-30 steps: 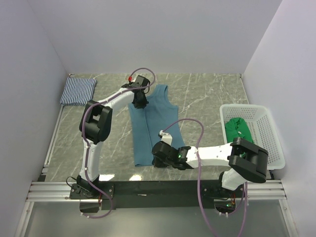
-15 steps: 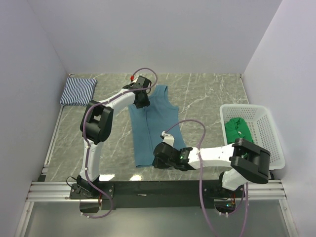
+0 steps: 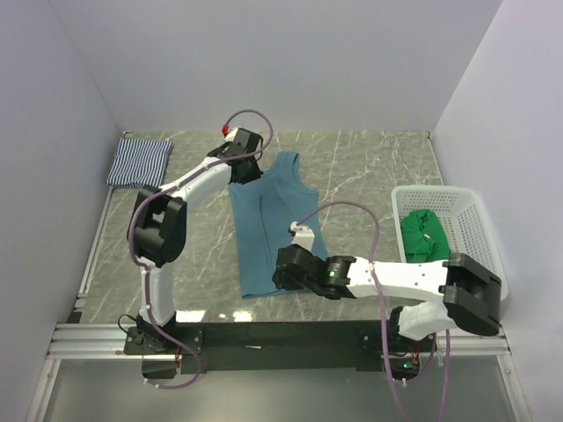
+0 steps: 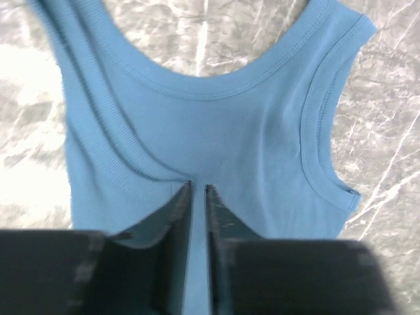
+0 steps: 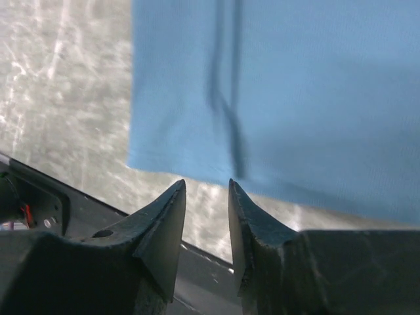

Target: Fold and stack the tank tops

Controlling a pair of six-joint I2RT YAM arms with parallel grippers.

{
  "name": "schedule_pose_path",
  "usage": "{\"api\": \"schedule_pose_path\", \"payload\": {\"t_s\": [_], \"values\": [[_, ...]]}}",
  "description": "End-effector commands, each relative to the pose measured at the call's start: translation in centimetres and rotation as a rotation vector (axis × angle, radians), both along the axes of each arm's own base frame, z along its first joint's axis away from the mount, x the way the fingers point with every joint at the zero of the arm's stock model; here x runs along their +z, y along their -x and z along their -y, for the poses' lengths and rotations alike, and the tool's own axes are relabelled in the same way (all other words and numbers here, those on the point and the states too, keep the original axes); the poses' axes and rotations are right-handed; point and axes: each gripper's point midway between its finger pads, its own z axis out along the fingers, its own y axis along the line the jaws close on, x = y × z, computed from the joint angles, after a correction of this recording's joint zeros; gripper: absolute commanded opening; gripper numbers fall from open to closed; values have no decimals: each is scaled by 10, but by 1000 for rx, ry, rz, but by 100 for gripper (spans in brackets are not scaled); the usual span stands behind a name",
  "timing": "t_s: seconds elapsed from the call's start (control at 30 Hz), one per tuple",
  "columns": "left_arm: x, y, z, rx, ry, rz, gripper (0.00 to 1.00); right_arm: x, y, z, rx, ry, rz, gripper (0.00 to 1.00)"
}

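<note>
The teal tank top point(image 3: 264, 230) lies flat on the marble table, folded lengthwise, neckline away from the arms. My left gripper point(image 3: 245, 166) hangs over its neckline end; in the left wrist view its jaws point(image 4: 199, 187) stand a narrow slit apart above the teal fabric point(image 4: 249, 144), gripping nothing. My right gripper point(image 3: 281, 280) is at the near hem; in the right wrist view it point(image 5: 207, 185) is open just off the hem edge point(image 5: 197, 167), bare table showing between the tips. The striped tank top point(image 3: 139, 163) lies folded at the far left. The green tank top point(image 3: 422, 234) sits in the basket.
A white mesh basket point(image 3: 482, 220) stands at the right edge of the table. Walls close in the left, back and right sides. The black mounting rail point(image 3: 264, 334) runs along the near edge, just under the right gripper.
Both grippers have opened and let go of the teal top. The left gripper has lifted; the right one has backed off the hem.
</note>
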Motion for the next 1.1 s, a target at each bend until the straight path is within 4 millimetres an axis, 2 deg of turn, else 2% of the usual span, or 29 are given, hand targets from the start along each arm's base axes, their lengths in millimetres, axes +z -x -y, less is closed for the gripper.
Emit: {"api": "schedule_pose_path", "payload": {"t_s": [0.0, 0.07, 0.1, 0.17, 0.3, 0.4, 0.47, 0.5, 0.57, 0.6, 0.7, 0.8, 0.83, 0.93, 1.03, 1.07], "values": [[8, 7, -9, 62, 33, 16, 16, 5, -14, -15, 43, 77, 63, 39], [-7, 11, -9, 52, 20, -20, 12, 4, -17, -25, 73, 101, 71, 36], [-13, 12, -9, 46, 14, -32, 8, -8, -18, -27, 81, 139, 61, 36], [-28, 15, -5, 14, 9, -63, 6, -14, -21, -31, 87, 166, 63, 34], [-51, 21, -1, -34, 6, -110, 5, -42, -18, -30, 96, 241, 36, 32], [-75, 28, -2, -59, -19, -169, 5, -57, -6, -38, 134, 274, 20, 31], [-84, 30, -3, -70, -31, -190, 5, -59, 0, -49, 150, 272, 13, 31], [-88, 32, -6, -66, -40, -203, 5, -69, 9, -53, 175, 291, 0, 31], [-97, 35, -8, -70, -52, -226, 5, -70, 17, -67, 196, 270, -21, 30], [-100, 35, -11, -68, -59, -234, 5, -77, 22, -71, 208, 276, -36, 30], [-108, 36, -21, -73, -89, -262, 5, -75, 35, -95, 241, 220, -70, 30], [-106, 34, -30, -89, -95, -267, 8, -61, 44, -127, 279, 120, -90, 30], [-102, 33, -32, -103, -97, -259, 9, -52, 45, -140, 290, 81, -89, 30], [-86, 28, -39, -121, -101, -233, 16, -35, 41, -162, 297, 25, -68, 30], [-60, 21, -41, -131, -91, -181, 27, -16, 33, -168, 288, -6, -27, 31], [-54, 19, -40, -135, -87, -165, 29, -4, 30, -166, 281, -13, -10, 32]]}}
